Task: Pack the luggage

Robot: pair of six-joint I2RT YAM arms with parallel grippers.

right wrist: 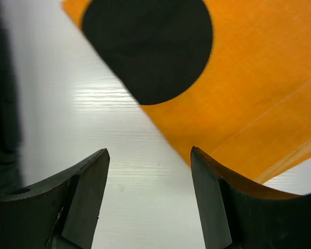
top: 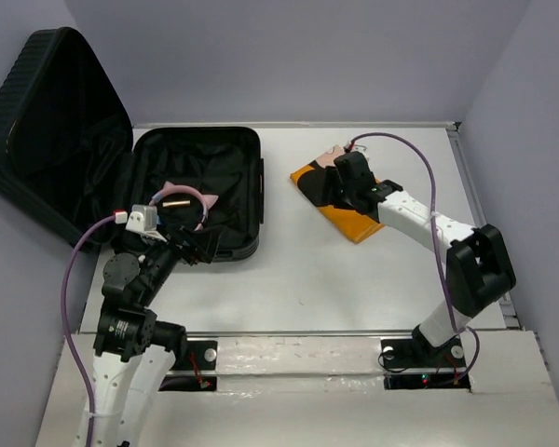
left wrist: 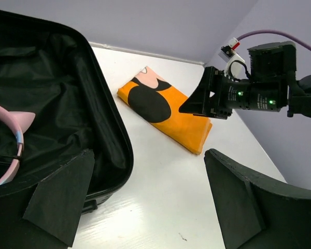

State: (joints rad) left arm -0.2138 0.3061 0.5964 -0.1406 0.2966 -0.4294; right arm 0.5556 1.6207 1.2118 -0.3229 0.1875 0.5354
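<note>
Left gripper (left wrist: 147,155), jaws spread wide, hovers at the near rim of the open black ribbed hard-shell suitcase (top: 258,186). Right of it, beyond bare white table (top: 289,279), the right gripper (right wrist: 147,153) straddles the edge of a folded orange cloth (left wrist: 181,127), jaws parted.

1. The luggage (top: 233,172) is seen as a large black hard-shell suitcase with a horizontally ribbed shell and rounded corners.
2. It is laid open on the left part of the white table (top: 289,279).
3. The base half is laid flat, and its black fabric lining is exposed.
4. The lid is swung back to the far left and tilted upward, with its inside turned toward the base.
</note>
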